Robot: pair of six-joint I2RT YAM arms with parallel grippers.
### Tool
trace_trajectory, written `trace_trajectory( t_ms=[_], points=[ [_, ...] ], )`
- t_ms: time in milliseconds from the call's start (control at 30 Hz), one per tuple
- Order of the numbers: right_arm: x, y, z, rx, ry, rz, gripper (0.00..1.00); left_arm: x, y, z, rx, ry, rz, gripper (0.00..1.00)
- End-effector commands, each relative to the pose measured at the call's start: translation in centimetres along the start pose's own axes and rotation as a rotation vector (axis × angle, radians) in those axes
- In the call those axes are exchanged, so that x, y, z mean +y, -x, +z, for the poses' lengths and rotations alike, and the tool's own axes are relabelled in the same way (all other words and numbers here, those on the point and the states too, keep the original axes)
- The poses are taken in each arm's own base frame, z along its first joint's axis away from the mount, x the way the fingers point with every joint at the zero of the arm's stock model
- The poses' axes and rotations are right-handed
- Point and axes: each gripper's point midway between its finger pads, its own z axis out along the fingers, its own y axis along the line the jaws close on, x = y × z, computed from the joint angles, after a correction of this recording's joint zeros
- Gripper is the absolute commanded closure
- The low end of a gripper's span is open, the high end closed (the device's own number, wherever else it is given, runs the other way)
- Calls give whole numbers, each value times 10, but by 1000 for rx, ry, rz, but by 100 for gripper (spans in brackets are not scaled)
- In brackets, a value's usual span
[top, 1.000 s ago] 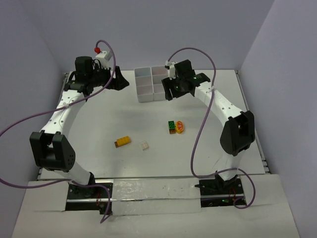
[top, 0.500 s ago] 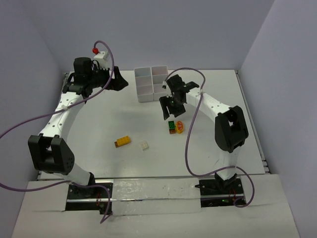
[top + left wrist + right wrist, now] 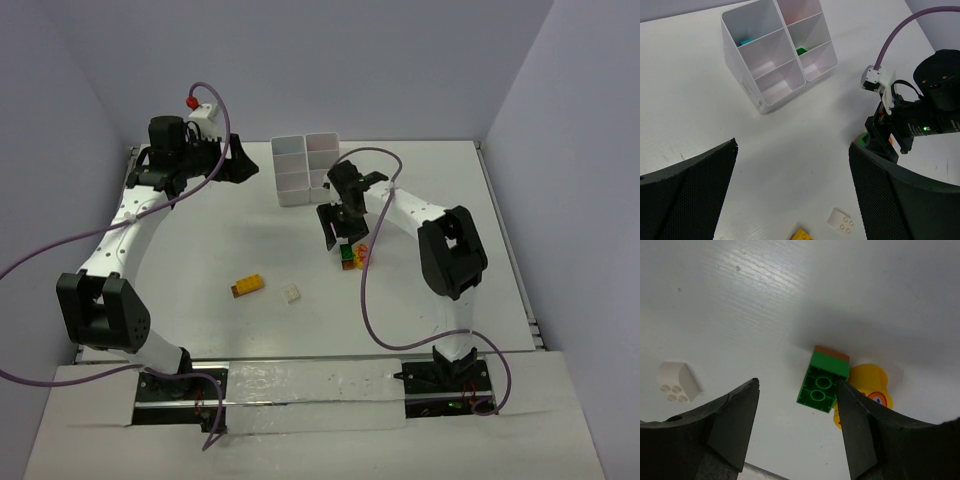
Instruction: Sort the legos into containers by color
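From above, you see the tray (image 3: 288,190) at the far middle of the table (image 3: 200,240). The loose pieces lie nearer: a yellow brick (image 3: 248,286), a white piece (image 3: 292,294) just beside it, and a green brick (image 3: 346,255) touching an orange-yellow piece (image 3: 363,256). Your right gripper (image 3: 338,234) hangs right over the green brick. The left gripper (image 3: 238,166) is parked left of the tray, well apart from any piece.

In the left wrist view, your left jaws are spread wide and hold nothing. The tray already has a cyan piece (image 3: 746,41) and a green piece (image 3: 801,50) in separate compartments.

In the right wrist view, your right jaws are partly open and empty. The green brick sits below and between the fingers, closer to one of them. A brown strip (image 3: 832,353) runs along its far edge, and you cannot tell if it is a separate piece.

Expect hard, very light, slick plastic that will not crush but can squirt out of a skewed pinch. Take the green brick by its two flat long sides, square on. The orange-yellow piece presses against one side, so a finger there may drag it along.
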Motion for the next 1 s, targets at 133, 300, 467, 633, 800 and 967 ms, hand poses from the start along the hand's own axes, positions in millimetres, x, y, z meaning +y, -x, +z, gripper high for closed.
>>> trace_trajectory(
  t_ms=[133,300,467,633,800,967],
  points=[
    [-4,13,10,-45,-29,11,29,-6,15,-9,-61,3,37,1],
    [-2,10,8,-55,-16,-8,28,-5,13,-7,-55,1,36,1],
    [12,16,-13,-87,43,-35,29,-5,13,-6,-53,-3,33,1],
    [18,29,-42,-178,43,-55,30,-7,15,-6,-55,-10,30,1],
    [2,33,-42,-203,-55,-27,30,-7,17,-5,-54,-12,26,1],
    [-15,21,-17,-105,-135,-7,32,-6,17,-5,-55,-8,28,1]
  ],
)
